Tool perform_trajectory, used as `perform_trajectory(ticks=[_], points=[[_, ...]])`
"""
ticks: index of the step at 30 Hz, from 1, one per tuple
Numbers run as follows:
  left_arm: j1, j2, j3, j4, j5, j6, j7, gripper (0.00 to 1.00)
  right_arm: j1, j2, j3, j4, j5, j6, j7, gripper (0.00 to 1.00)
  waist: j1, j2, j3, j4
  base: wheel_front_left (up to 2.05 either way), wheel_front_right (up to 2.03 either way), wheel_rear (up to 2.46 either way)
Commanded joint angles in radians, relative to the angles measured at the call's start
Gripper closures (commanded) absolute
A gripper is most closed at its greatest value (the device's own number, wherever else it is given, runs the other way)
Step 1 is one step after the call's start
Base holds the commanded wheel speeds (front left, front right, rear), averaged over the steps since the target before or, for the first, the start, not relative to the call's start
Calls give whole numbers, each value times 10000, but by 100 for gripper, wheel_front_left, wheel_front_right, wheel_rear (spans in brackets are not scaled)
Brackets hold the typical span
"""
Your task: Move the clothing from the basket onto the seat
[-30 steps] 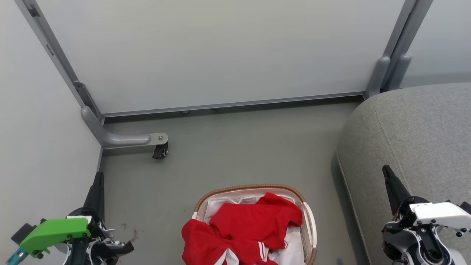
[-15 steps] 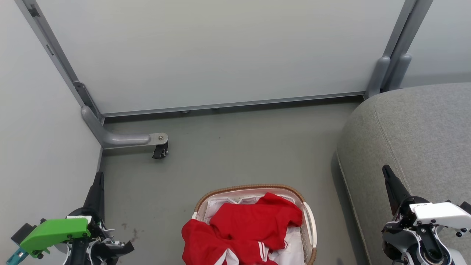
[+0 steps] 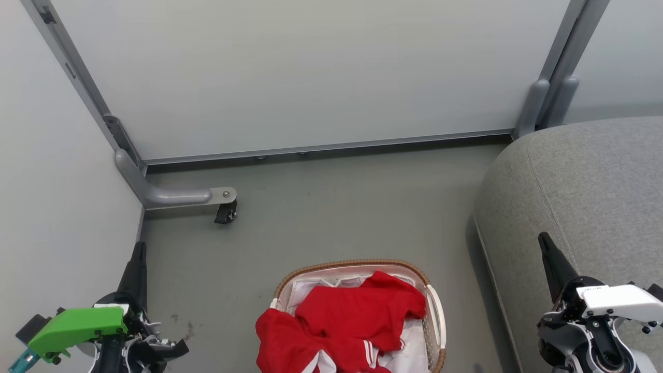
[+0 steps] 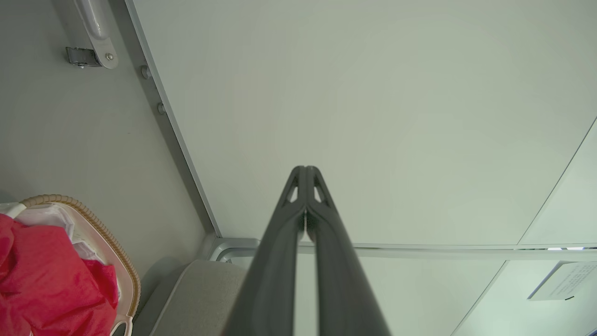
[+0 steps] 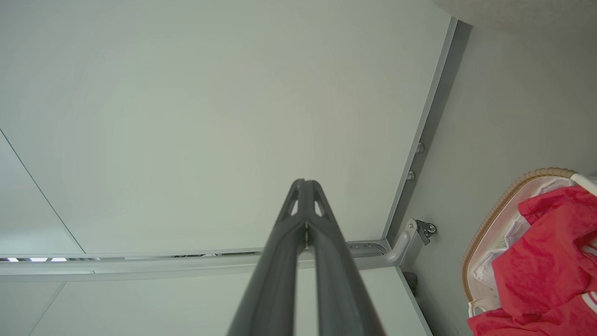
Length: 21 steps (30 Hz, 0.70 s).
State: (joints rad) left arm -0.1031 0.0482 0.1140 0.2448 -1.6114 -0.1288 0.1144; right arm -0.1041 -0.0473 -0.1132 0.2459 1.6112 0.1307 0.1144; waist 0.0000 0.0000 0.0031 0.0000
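I'm looking down at a grey-green floor (image 3: 331, 217) boxed in by pale partition panels (image 3: 311, 77) on grey frames, one foot ending in a black caster (image 3: 226, 212). The clothing (image 3: 357, 311) lies heaped in the basket (image 3: 357, 263), which stands on the floor beside the seat (image 3: 585, 186). My left gripper (image 3: 139, 247) and right gripper (image 3: 543, 238) both have their fingers pressed together, holding nothing.

No readable text; print on the wall notice (image 4: 564, 281) too small

Head view looks steeply down on floor (image 3: 336, 207), basket (image 3: 357, 262) and seat (image 3: 595, 171); both wrist views face the wall panel (image 4: 373, 93), basket at their edges.
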Motion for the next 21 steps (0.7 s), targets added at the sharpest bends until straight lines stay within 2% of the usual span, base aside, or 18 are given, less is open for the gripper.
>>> perform_trajectory(ticks=[1, 2, 13, 21], points=[[-117, 40, 21, -13, -33, -46, 21, 100, -86, -60, -19, -34, 36, 0, 23, 100, 0, 0, 0, 0, 0, 0, 0], [11, -6, -10, 28, 5, 0, -7, 0, 15, 9, 7, 31, -6, 0, -11, 0, 0, 0, 0, 0, 0, 0, 0], [344, -63, -479, 327, 152, 15, -357, 0, 344, 109, 158, 436, -226, -2, -351, 0, 0, 0, -6, 0, 0, 0, 0], [361, -51, -802, 239, 655, 11, -737, 0, 332, 89, 18, 578, -865, -1, -730, 0, 0, 0, -10, 5, 0, 0, 0]])
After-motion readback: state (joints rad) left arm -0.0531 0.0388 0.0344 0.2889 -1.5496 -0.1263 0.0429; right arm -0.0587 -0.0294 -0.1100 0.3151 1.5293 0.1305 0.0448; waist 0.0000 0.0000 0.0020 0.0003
